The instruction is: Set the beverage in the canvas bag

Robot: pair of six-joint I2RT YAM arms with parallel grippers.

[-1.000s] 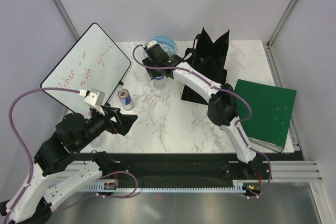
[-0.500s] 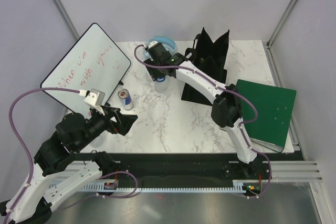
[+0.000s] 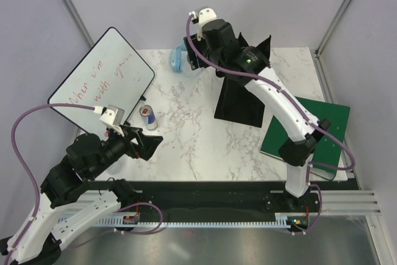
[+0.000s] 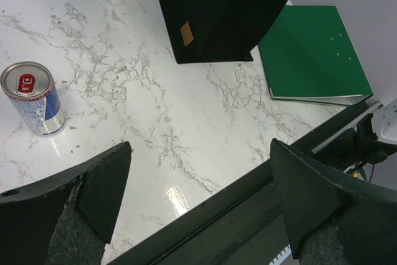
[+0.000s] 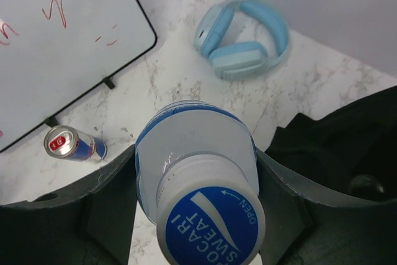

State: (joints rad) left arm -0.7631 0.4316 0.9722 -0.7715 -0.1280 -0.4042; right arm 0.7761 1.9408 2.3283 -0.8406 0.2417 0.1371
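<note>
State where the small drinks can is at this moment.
In the top view the can sits left on the table, by the near edge of the whiteboard and ahead of the left gripper, well left of the canvas bag.

Bright, even overhead light fills every view, the black bag [image 3: 239, 103] losing detail and casting only a faint shadow on the bench [image 3: 186, 134] at its foot, with a white glare patch nearer than the bag in the left wrist view, whose fingers [image 4: 99, 190] look soft.
</note>
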